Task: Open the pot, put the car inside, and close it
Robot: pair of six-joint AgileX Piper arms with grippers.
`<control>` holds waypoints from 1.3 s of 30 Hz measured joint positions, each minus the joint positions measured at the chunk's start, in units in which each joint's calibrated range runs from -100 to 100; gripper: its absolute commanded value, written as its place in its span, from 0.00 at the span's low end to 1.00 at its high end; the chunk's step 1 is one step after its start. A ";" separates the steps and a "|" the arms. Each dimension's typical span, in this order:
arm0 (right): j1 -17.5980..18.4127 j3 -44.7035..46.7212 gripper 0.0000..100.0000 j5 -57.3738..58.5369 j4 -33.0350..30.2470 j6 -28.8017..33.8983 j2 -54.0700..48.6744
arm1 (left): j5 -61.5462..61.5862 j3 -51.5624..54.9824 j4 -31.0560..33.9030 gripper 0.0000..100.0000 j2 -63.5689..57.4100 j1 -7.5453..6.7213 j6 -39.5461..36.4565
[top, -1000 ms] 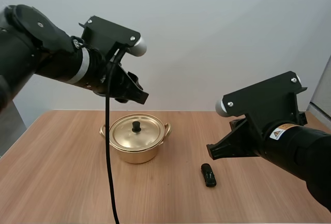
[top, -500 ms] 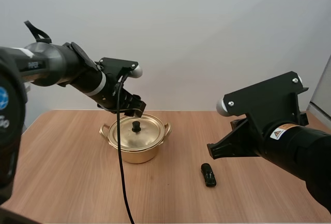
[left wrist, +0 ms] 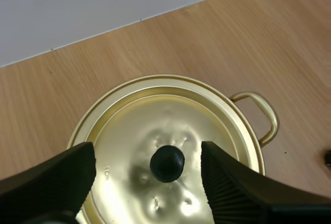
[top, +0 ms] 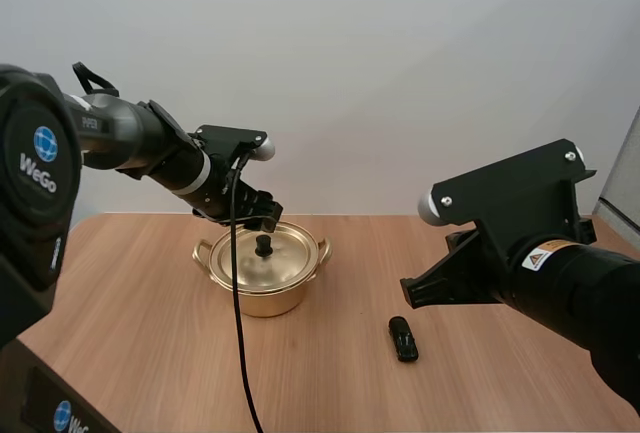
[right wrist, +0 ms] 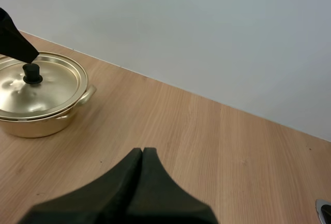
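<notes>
the left pincer (left wrist: 147,157) is held wide open over the knob (left wrist: 167,163) of the pot (left wrist: 247,137), nothing gripped; the right pincer (right wrist: 142,152) is closed, empty.

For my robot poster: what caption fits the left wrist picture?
Left gripper, open, poised over the knob of the closed gold pot.

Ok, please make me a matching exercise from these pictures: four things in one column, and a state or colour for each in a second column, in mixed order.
Column one:
1. pot
2. car
3. left gripper
4. right gripper

Column two:
a. shut
b. gold, lid on
c. open, over the lid
d. black, lying on the table

Pairs: 1-b, 2-d, 3-c, 4-a.
</notes>
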 measured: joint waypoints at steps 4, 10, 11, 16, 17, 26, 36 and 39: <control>0.00 0.00 0.00 0.00 0.00 0.00 0.00 | -1.47 0.00 1.89 0.94 2.11 -1.95 0.15; -0.50 0.09 0.00 0.00 0.00 0.00 0.00 | -6.19 0.00 7.34 0.92 2.85 -2.48 -2.31; -0.50 0.09 0.00 0.00 0.00 0.00 0.00 | -6.19 0.00 7.46 0.92 3.13 -2.48 -2.31; -0.86 0.09 0.00 0.00 0.00 0.00 0.00 | -6.39 0.00 7.70 0.89 4.62 -2.48 -2.31; -0.93 0.09 0.00 0.00 0.00 0.00 0.00 | -6.63 0.00 7.70 0.86 4.94 -2.58 -2.31; -1.17 1.17 0.00 -0.19 0.00 0.00 0.00 | -7.01 0.00 8.97 0.30 6.96 -2.70 -2.40; -1.17 2.12 0.00 -1.33 0.00 0.00 0.00 | -7.69 -0.71 8.57 0.00 3.21 -2.70 -1.11; -1.17 3.16 0.00 -2.20 0.00 0.00 0.00 | -6.98 -1.08 6.64 0.00 -0.40 -2.70 -1.11</control>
